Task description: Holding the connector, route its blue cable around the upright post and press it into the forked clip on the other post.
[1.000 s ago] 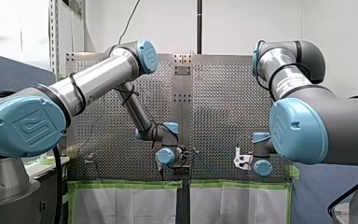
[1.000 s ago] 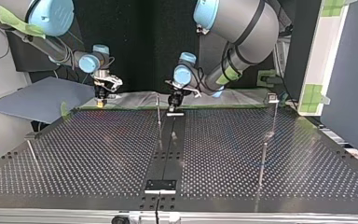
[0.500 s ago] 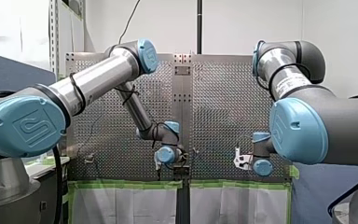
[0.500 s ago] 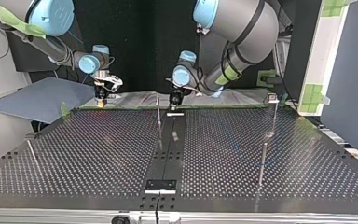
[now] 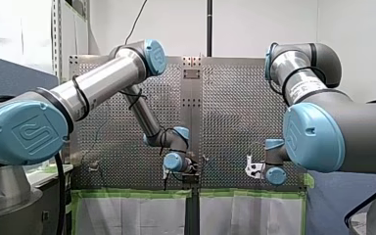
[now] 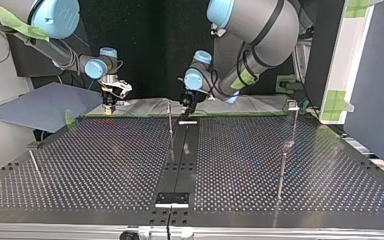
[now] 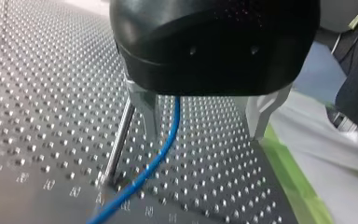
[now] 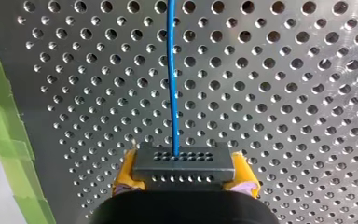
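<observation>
The right gripper (image 8: pixel 182 173) is clamped on the dark connector (image 8: pixel 182 161), with its yellow pads (image 8: pixel 124 173) pressed against the two ends of the block. It sits low over the perforated table (image 8: pixel 307 93), near the strip of green tape (image 8: pixel 2 121) along the table's edge. The blue cable (image 8: pixel 172 70) leaves the connector's holed face and runs straight ahead over the holes. Near the middle of the table's far edge, the left gripper (image 7: pixel 205 123) hangs with its metal fingers (image 7: pixel 145 109) spread apart, gripping nothing. The cable passes loosely between them, close to one finger, and trails down to the plate. Just outside that same finger a thin upright post (image 7: pixel 120 140) rises from the table, and the cable runs past its foot; I can't tell whether the two touch. Seen from across the table, the right gripper is well off at the top view's left. A second post (image 6: pixel 293 127) with a small head (image 6: pixel 293 105) stands far off at that view's right, well apart from both grippers.
</observation>
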Available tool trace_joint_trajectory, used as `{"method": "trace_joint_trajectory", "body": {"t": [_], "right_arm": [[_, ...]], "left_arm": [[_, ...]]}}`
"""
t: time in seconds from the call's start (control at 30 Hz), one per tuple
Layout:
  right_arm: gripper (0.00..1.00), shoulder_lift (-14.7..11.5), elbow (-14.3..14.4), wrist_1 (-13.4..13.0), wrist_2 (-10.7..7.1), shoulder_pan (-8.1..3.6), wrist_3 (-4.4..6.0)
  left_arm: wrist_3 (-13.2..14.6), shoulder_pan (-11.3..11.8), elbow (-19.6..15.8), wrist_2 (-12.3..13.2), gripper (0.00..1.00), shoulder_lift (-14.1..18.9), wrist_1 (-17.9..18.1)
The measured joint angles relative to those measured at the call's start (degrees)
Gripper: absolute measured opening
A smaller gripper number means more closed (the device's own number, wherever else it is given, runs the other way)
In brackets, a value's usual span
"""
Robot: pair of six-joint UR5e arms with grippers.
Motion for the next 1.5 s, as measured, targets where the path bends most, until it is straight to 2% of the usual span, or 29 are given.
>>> {"method": "trace_joint_trajectory", "body": {"t": [0.23,0.6,0.93,1.17,1.5], "right_arm": [[0.0,0.0,0.0,0.2,-0.06,0.07,0.0],[0.0,0.0,0.0,0.9,-0.07,0.06,0.0],[0.0,0.0,0.0,1.3,-0.07,0.2,-0.03],[0.0,0.0,0.0,1.7,-0.07,0.24,-0.08],[0.0,0.0,0.0,1.7,-0.07,0.28,-0.07]], "left_arm": [[-0.1,0.0,-2.3,3.3,0.93,2.3,1.5],[0.0,-0.1,-5.4,7.6,0.93,2.8,2.6],[0.0,-0.3,-7.0,8.8,0.93,3.9,4.0],[0.0,-0.8,-7.1,9.1,0.93,4.4,4.0],[0.1,-1.4,-9.2,9.2,0.93,6.3,5.0]]}}
